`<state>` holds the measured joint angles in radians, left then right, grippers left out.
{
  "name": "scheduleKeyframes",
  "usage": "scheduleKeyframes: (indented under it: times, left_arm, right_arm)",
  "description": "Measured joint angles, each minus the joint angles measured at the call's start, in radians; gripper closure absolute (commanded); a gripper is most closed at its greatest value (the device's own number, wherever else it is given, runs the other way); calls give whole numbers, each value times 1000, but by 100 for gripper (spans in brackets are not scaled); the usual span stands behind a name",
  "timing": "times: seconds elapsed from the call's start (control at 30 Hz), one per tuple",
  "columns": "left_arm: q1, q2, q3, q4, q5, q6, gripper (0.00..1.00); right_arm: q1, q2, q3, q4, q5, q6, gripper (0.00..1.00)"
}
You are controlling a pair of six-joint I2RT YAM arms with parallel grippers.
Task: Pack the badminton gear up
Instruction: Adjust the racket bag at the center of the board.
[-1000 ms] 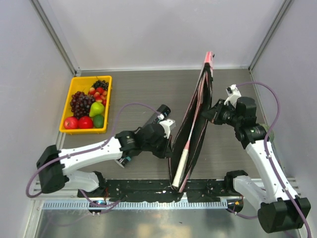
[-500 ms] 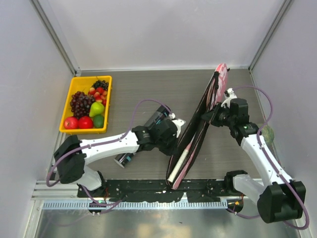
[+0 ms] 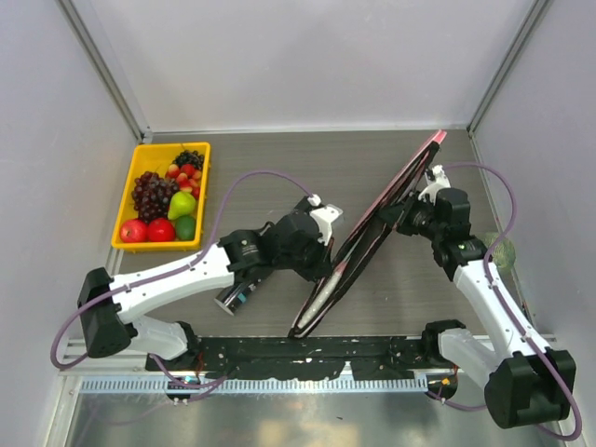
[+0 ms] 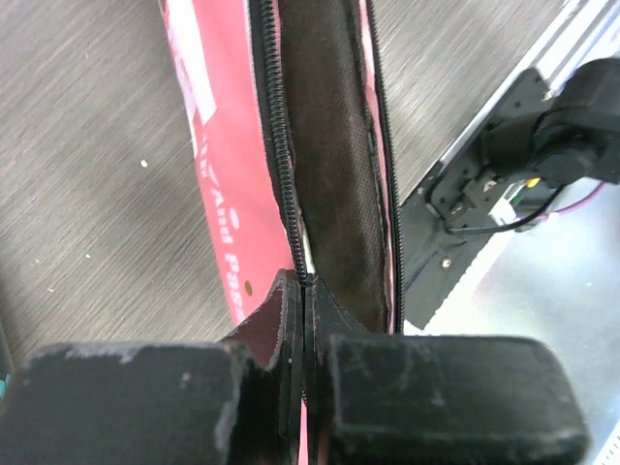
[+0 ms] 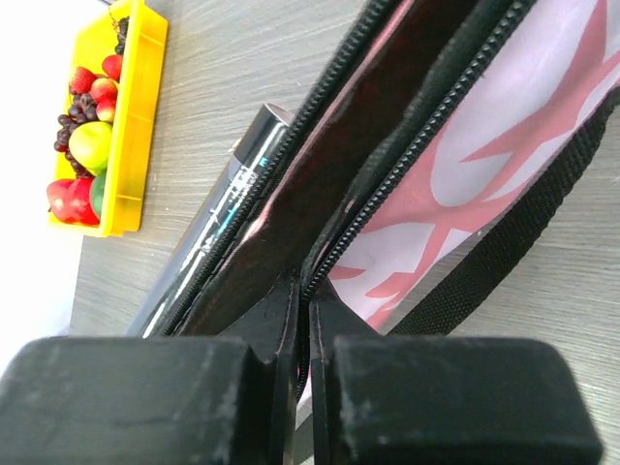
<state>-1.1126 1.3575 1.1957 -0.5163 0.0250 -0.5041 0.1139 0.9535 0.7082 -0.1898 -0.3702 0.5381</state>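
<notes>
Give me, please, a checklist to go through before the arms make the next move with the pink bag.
1. Grip of the left gripper on the pink bag: ok, pinched shut on the zipper edge.
2. Grip of the right gripper: ok, shut on a bag edge.
3. The zipper closed: not ok, the mouth gapes between the rows of teeth.
4. The dark tube packed: not ok, it lies on the table outside the bag.
5. The rackets and shuttlecock inside: cannot tell, the interior is dark.
6. The yellow tray apart from the bag: ok.
</notes>
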Motion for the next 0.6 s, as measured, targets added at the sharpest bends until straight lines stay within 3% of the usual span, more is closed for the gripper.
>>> scheduleKeyframes:
  times: [0.23,0.27,0.37,0.43,0.6]
  left_arm:
    - [-11,111,-116,53,0,5,100]
    - [-18,124,-116,61,-1,7,100]
    - [-40,115,-115,80,-3,13,100]
    - [-50,108,-115,86,-6,15,100]
    - [-64,106,-115,90,-10,15,100]
  right_arm:
    - [0,43,-116,73,-20,13,92]
    - [0,54,-116,74,-22,13,89]
    - [0,55,-115,75,-22,10,61]
    - [0,50,-114,76,-21,13,50]
    - [-1,22,-110,68,-21,19,38]
